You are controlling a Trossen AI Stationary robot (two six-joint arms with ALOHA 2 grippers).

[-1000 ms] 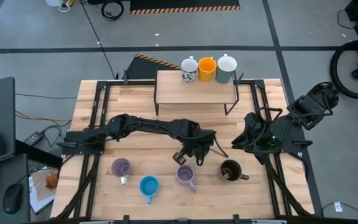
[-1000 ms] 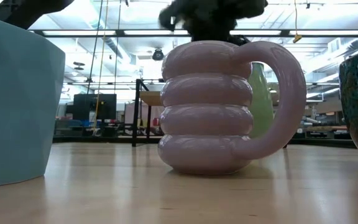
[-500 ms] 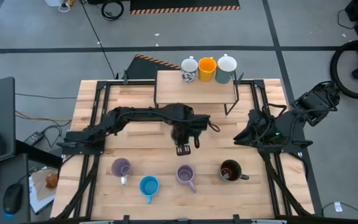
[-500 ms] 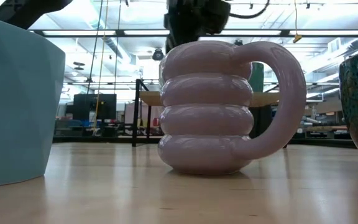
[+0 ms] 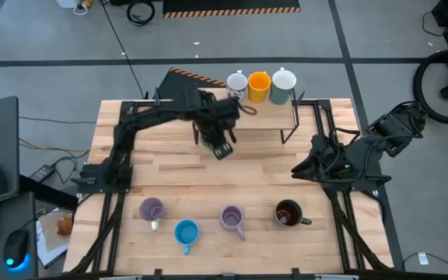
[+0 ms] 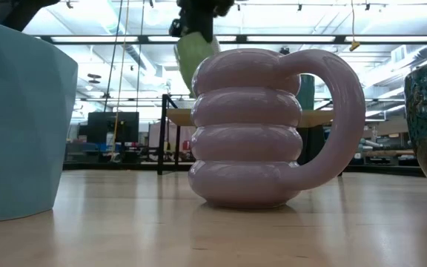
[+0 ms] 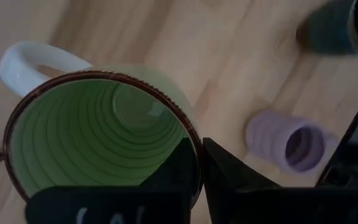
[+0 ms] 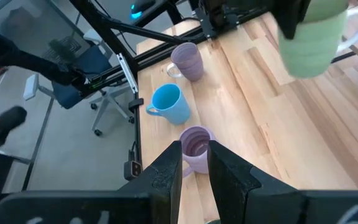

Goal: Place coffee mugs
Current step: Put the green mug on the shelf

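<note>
The left gripper is clamped on the rim of the green mug, one finger inside the wall and one outside, holding it in the air over the middle of the table, just in front of the raised shelf. In the right wrist view the mug hangs roughly upright, mouth up, with its white handle sticking out sideways; its exact tilt is hard to judge. On the shelf stand a white mug, an orange mug and a teal mug in a row. Along the near edge stand a purple mug, the blue mug, a ribbed purple mug and the dark brown mug, all upright. The right gripper waits at the table's right side, fingers narrowly apart, holding nothing
</note>
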